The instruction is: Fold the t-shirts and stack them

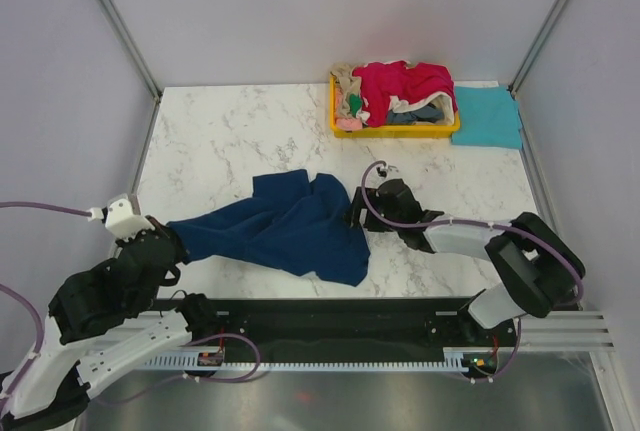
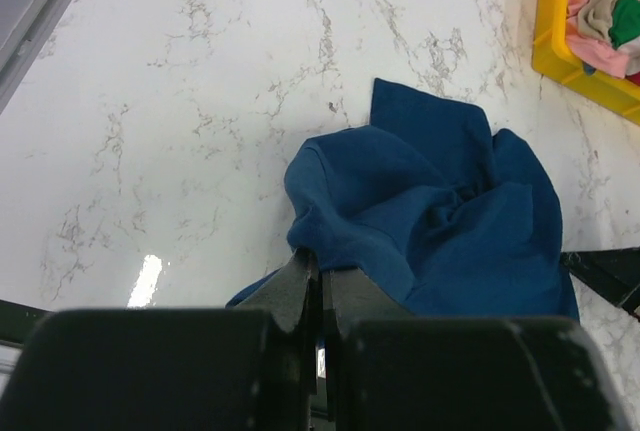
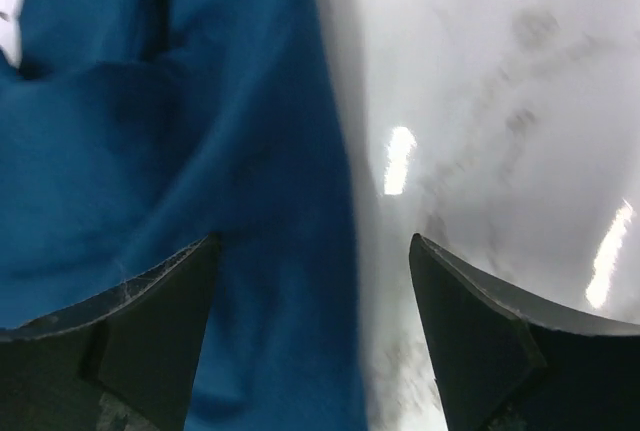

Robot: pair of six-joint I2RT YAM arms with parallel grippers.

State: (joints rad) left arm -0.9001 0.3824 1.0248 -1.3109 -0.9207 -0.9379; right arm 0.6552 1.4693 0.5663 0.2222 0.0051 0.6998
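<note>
Stretching left-to-right, navy t-shirt [image 1: 290, 226] is pinched by closed left tool [image 2: 312, 276], right tool [image 3: 312, 251] gaping, seemingly empty.

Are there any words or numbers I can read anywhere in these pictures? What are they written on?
No text can be read anywhere.
The navy t-shirt shows only plain cloth, with no print in view.
The yellow tray shows no label.
A small dark piece on the front rail is too tiny to read.
</note>
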